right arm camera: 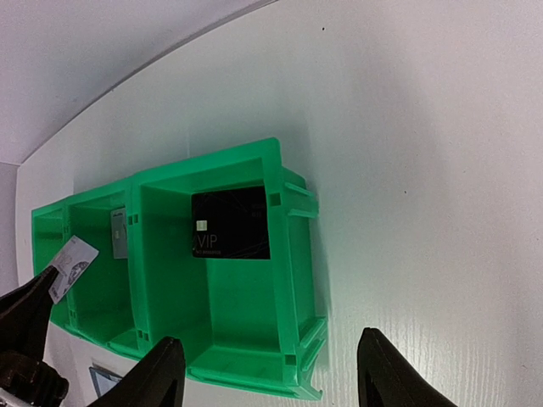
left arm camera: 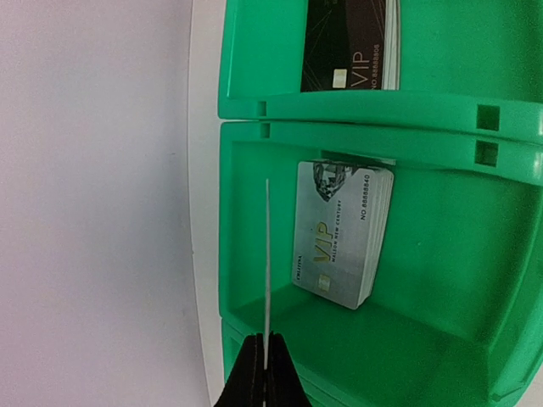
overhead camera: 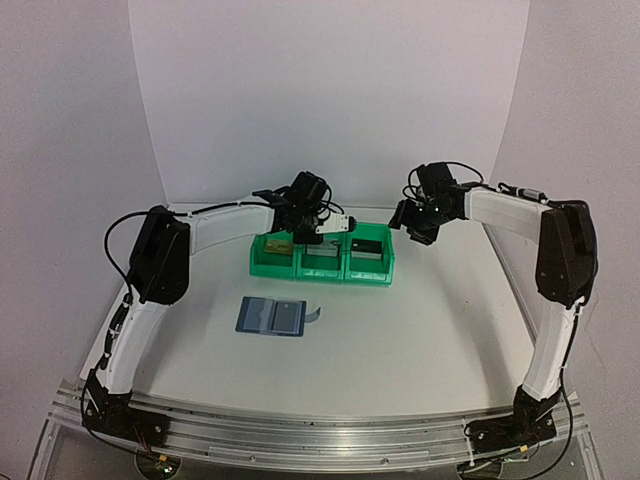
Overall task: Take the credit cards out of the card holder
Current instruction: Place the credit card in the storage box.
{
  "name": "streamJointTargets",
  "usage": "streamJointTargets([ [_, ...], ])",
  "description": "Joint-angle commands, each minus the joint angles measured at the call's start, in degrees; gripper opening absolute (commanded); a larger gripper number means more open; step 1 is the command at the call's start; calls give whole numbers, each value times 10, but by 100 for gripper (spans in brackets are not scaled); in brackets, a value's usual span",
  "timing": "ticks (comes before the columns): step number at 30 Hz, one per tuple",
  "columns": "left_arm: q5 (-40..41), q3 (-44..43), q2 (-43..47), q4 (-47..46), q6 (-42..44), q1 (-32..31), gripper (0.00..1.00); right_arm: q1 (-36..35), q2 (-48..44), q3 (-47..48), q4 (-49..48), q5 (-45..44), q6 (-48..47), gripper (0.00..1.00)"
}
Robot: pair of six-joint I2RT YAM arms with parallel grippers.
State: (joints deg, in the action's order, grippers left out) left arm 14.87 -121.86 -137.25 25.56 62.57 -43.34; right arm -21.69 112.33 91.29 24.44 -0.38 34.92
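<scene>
White arms, black joints
Left arm [overhead camera: 225, 228] and right arm [overhead camera: 505, 212]: white shells, black joint housings, thin black cables; right gripper [right arm camera: 270, 339] black-fingered.

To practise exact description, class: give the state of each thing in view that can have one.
Card holder: open, flat on the table.
Left gripper: shut on a pale card.
Right gripper: open, empty.
Gold card: lying in the left bin.
Silver card: lying in the middle bin.
Black card: lying in the right bin.
</scene>
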Motion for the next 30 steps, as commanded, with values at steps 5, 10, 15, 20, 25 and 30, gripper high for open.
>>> streamJointTargets([
  [5,58,-87,-65,48,-24,-12,0,-2,-4,-6,-12,-1,-3,66],
  [10,72,-108,-92,34,1,-11,0,-2,-10,-21,-21,13,4,66],
  [15,89,-136,-122,33,5,-11,0,-2,-14,-36,-34,23,12,66],
  [20,109,-143,-139,18,4,-11,0,-2,5,-34,-61,63,13,66],
  [25,131,-151,-153,4,-8,-12,0,-3,21,-24,-70,70,11,65],
  [30,149,-147,-162,7,-26,-12,0,-3,27,-26,-76,79,9,65],
])
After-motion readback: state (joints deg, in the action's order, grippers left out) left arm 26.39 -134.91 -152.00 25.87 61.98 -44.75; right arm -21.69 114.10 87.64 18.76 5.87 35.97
